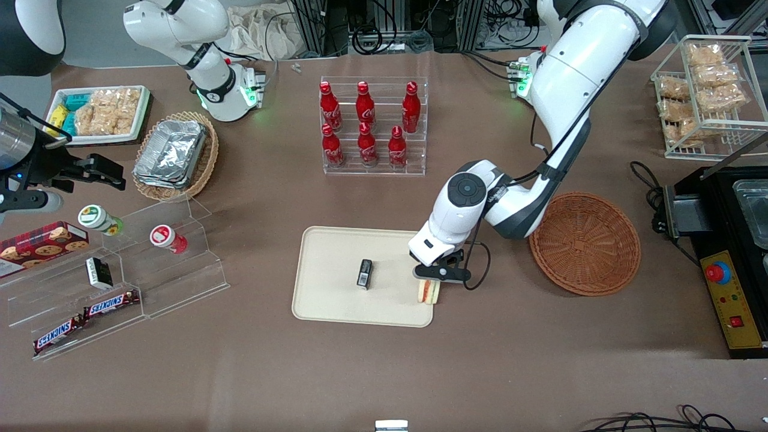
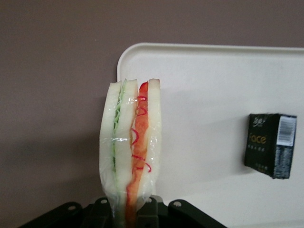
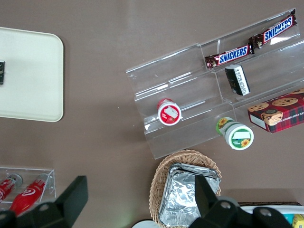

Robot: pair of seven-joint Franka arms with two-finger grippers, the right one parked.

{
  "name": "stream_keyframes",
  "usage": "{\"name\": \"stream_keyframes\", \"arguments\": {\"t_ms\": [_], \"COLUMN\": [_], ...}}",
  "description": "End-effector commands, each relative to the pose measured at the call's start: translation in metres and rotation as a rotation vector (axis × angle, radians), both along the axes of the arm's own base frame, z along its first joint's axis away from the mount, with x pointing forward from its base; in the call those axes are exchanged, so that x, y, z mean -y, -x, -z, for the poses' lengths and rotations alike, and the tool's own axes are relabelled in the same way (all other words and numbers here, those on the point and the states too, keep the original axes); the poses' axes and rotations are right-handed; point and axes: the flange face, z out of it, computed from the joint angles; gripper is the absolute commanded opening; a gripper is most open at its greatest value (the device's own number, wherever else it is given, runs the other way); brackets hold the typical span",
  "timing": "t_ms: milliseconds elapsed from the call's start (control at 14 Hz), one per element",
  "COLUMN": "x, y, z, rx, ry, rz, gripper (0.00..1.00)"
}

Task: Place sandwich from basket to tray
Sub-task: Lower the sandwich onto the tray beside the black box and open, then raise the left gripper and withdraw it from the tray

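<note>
the gripper (image 1: 433, 282) hung over the edge of the tray (image 1: 336, 306) that faces the basket (image 1: 585, 243), its fingers clamped on the sandwich (image 1: 428, 291). the wrist view showed the sandwich (image 2: 130, 152) pinched at one end and standing on edge, its long axis running straight out from the gripper (image 2: 128, 209), layers upright. it hung right at the tray's rounded corner (image 2: 124, 54), partly over the brown tabletop (image 1: 510, 360) rather than squarely above the tray. so the move probably turned on shifting inward, toward the small black box (image 1: 364, 274), before lowering. the basket sat empty, well apart.
</note>
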Motion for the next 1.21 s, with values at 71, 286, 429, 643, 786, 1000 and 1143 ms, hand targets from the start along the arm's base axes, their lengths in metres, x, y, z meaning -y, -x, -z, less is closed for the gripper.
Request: {"name": "stream_keyframes", "arguments": {"t_ms": [71, 286, 429, 643, 786, 1000, 1143], "x": [0.016, 0.025, 0.025, 0.017, -0.017, -0.080, -0.127], "y": [0.003, 0.012, 0.010, -0.002, -0.017, -0.029, -0.022], "z": [0.012, 0.036, 0.030, -0.025, -0.069, -0.132, -0.185], "rx": [-0.004, -0.034, -0.034, 0.029, 0.034, -0.033, -0.148], "ry": [0.012, 0.008, 0.021, 0.048, -0.013, -0.070, -0.082], "rz": [0.002, 0.011, -0.043, -0.147, -0.204, -0.263, -0.196], "gripper": [0.08, 0.55, 1.00, 1.00, 1.00, 1.00, 1.00]}}
